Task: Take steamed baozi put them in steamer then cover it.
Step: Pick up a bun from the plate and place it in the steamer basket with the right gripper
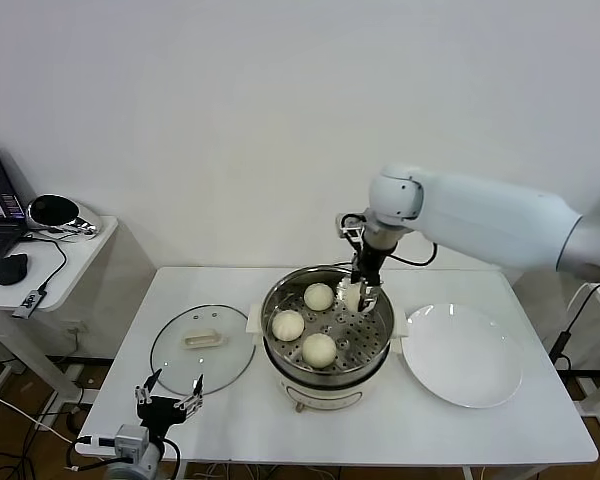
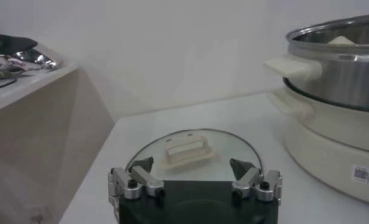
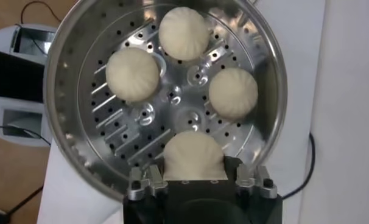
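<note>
The steamer [image 1: 270, 310] stands mid-table, its perforated tray [image 3: 172, 100] holding three steamed baozi [image 3: 183, 33] [image 3: 132, 74] [image 3: 233, 92]. My right gripper [image 1: 360, 292] reaches down inside the pot at its far right side. It is shut on another baozi [image 3: 193, 155], which sits between the jaws just above the tray. The cover [image 1: 180, 362], a glass lid with a cream handle, lies flat on the table left of the steamer. My left gripper [image 1: 168, 392] hovers open and empty at the table's front-left edge, just short of the cover [image 2: 233, 143].
A white plate [image 1: 462, 358] lies bare to the right of the steamer. A side table [image 1: 50, 255] with a laptop, a mouse and cables stands at the far left. The steamer's side handle [image 2: 294, 66] juts toward the lid.
</note>
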